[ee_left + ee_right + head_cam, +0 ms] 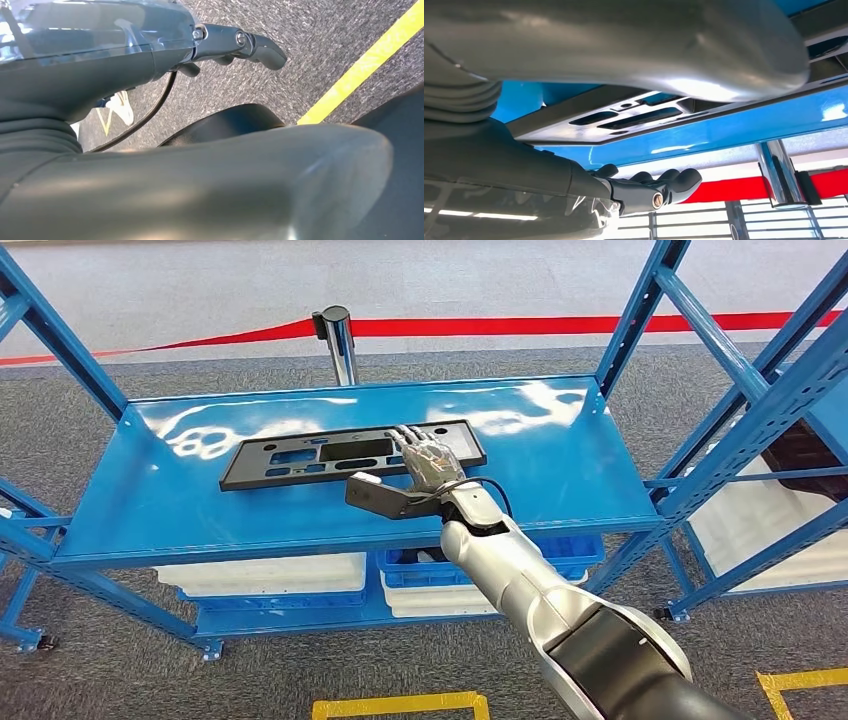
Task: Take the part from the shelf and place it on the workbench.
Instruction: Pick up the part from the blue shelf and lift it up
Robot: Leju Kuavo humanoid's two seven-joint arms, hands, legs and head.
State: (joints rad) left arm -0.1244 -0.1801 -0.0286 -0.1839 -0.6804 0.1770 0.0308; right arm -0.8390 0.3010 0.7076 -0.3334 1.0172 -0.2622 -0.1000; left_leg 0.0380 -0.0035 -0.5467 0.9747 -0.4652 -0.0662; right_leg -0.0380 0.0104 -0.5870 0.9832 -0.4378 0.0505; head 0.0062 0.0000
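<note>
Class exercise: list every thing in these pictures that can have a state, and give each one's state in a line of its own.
black part: lying flat on the blue shelf, not lifted.
right hand: over the part's right end, fingers extended; grip cannot be told.
left hand: hanging above the carpet, fingers extended, holding nothing.
white bins: stowed on the lower shelf level.
red barrier belt: stretched from its post.

Blue shelf (150, 500) top tier: black part (300, 455) lying flat.

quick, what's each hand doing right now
Left hand: fingers extended, holding nothing.
Right hand: over the black part on the shelf; grip cannot be told.
</note>
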